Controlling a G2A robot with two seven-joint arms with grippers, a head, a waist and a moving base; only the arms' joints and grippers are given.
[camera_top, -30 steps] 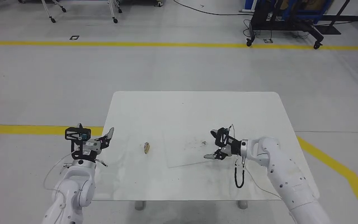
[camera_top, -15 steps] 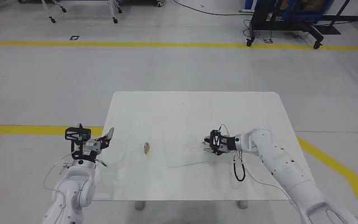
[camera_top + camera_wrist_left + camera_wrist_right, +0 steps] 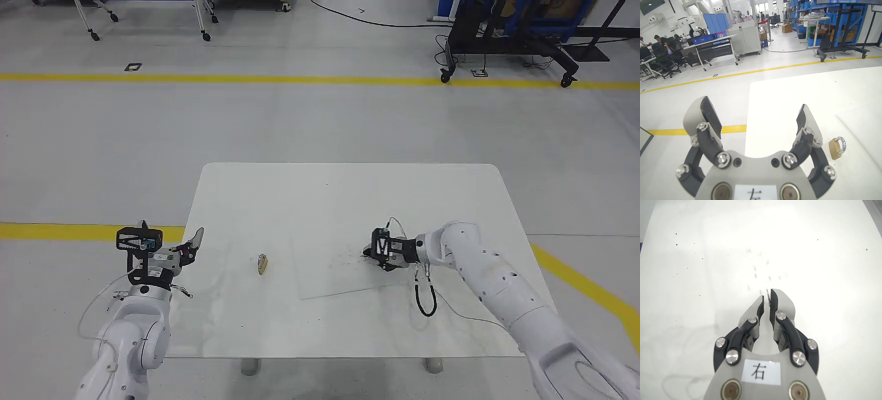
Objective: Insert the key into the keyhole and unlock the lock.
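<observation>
a: where's the key (image 3: 768,296) right now?
b: standing on its thin edge between the tips of the right pincer (image 3: 768,295), down at the table (image 3: 400,190) a little right of the middle. the pincer is narrowed almost together on it. the key lies against one pad with a sliver of gap on the other side, so i'd call the hold light
a: and the lock?
b: the padlock (image 3: 836,148) stands upright on the table, well to the left of the key and just right of the left pincer (image 3: 755,106), which hangs spread wide and empty over the table's left edge
a: how will they handle?
b: the key is likely thin, stiff, light metal, slick on a hard top, so it could slip or twist in the pads. best held by the flat head, with the blade free for the keyhole. the padlock looks like a brass body with a steel loop: small, dense, rigid, nothing to break, but it will probably slide when pushed. i'd clamp the brass body across its flat faces with the left pincer, keyhole end clear. i can't make out the keyhole from here
</observation>
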